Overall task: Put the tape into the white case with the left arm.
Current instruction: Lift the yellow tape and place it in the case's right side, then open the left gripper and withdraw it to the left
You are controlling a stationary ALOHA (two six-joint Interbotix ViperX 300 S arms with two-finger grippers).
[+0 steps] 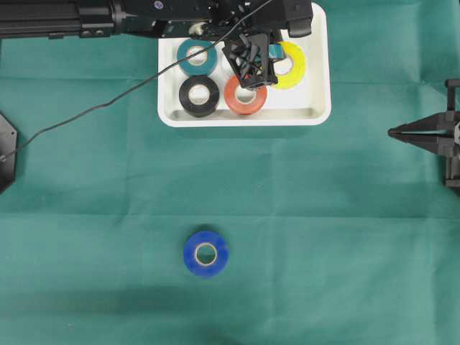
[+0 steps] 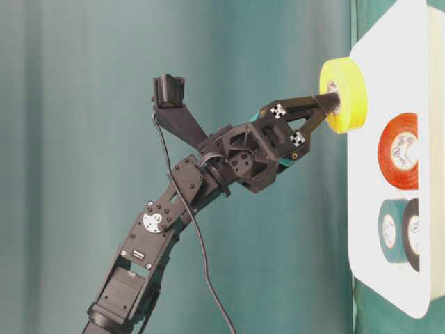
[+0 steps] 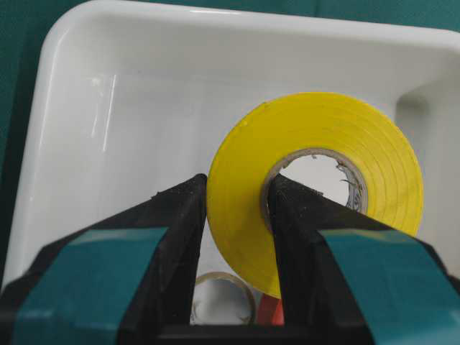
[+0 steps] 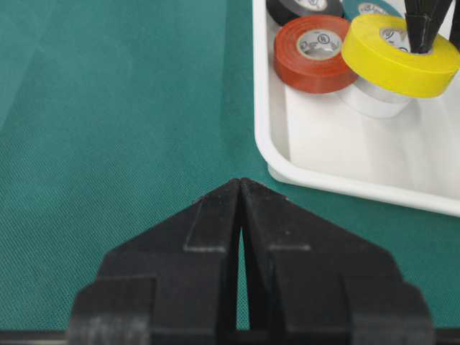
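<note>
While my left tool (image 3: 237,215) pinches the yellow roll (image 3: 316,180) through its wall, one finger inside the core, the roll hangs over the case (image 1: 316,108), the red roll (image 1: 246,95) just below. Released from here, I reckon it could land crooked on red. My right tool (image 4: 241,208) sits closed, empty.

- Case (image 1: 316,115): plain white, upper middle of the overhead frame.
- Cloth (image 1: 345,237): dark green, plain.
- Yellow roll (image 1: 293,66): bright yellow with a pale core, upper right of the case.
- Orange-red roll (image 1: 246,97): whitish core.
- Black roll (image 1: 199,95): white core.
- Teal roll (image 1: 197,57): pale core.
- Blue roll (image 1: 206,253): deep blue, pale core, lower middle.
- Left gripper (image 3: 237,208): black with teal patches.
- Right gripper (image 4: 241,188): all black.
- Cable (image 1: 108,102): black.
</note>
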